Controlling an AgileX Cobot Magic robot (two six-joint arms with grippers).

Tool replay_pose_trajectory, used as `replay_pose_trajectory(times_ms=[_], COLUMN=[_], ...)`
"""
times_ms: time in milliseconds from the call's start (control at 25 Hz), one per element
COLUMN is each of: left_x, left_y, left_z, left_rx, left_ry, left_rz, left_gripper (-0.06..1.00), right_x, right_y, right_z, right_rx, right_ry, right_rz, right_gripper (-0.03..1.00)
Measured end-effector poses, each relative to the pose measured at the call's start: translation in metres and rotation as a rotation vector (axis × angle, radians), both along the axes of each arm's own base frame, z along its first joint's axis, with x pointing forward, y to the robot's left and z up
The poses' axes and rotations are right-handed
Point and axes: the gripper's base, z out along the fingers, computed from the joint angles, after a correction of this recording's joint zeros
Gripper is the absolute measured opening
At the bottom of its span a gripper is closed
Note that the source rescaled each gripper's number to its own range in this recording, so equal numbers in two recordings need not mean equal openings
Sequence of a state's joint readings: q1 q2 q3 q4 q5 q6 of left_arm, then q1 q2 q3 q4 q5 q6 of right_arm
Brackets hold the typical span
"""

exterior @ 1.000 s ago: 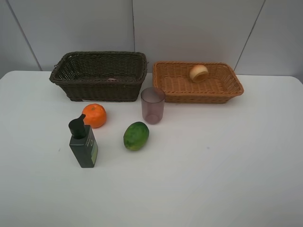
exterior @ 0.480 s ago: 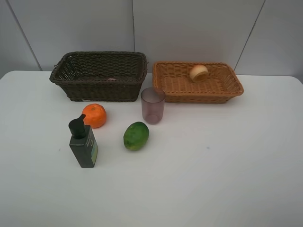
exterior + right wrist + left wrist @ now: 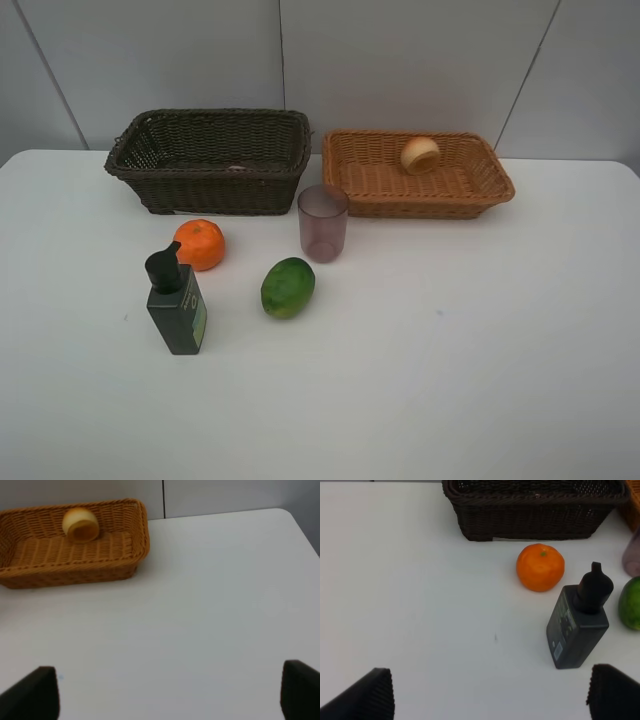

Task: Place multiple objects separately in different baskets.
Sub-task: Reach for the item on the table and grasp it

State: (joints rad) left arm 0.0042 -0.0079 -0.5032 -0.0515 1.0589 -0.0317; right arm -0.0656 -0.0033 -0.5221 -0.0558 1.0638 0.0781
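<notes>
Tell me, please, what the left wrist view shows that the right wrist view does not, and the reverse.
Only the left wrist view shows the dark brown basket, the tangerine, the dark green pump bottle, and cut-off edges of the green fruit and the mauve cup. Only the right wrist view shows the pale yellow cup-like thing, which lies in the tan basket. Both show the white table, and what looks like a sliver of the tan basket also reaches the left view. Each shows its own gripper open, left gripper and right gripper.
</notes>
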Motion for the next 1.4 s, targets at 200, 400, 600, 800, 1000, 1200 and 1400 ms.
replay_pose_trajectory(times_ms=[200, 400, 600, 800, 1000, 1200, 1400], left_x=[0.0000, 0.0000, 0.0000, 0.0000, 0.0000, 0.0000, 0.0068], left_y=[0.0000, 0.0000, 0.0000, 0.0000, 0.0000, 0.0000, -0.0010], left_z=[0.0000, 0.0000, 0.0000, 0.0000, 0.0000, 0.0000, 0.0025], left_rx=[0.000, 0.000, 0.000, 0.000, 0.000, 0.000, -0.011], left_ry=[0.000, 0.000, 0.000, 0.000, 0.000, 0.000, 0.044], left_rz=[0.000, 0.000, 0.000, 0.000, 0.000, 0.000, -0.007], left_gripper=[1.00, 1.00, 1.00, 1.00, 1.00, 1.00, 1.00], right_x=[0.0000, 0.0000, 0.0000, 0.0000, 0.0000, 0.0000, 0.0000], right_y=[0.0000, 0.0000, 0.0000, 0.0000, 0.0000, 0.0000, 0.0001], right_z=[0.0001, 0.0001, 0.0001, 0.0001, 0.0001, 0.0001, 0.0001], right_rx=[0.000, 0.000, 0.000, 0.000, 0.000, 0.000, 0.000], right_ry=[-0.001, -0.001, -0.001, -0.001, -0.001, -0.001, -0.001], right_rz=[0.000, 0.000, 0.000, 0.000, 0.000, 0.000, 0.000], right_gripper=[0.95, 0.95, 0.95, 0.95, 0.95, 0.95, 0.95])
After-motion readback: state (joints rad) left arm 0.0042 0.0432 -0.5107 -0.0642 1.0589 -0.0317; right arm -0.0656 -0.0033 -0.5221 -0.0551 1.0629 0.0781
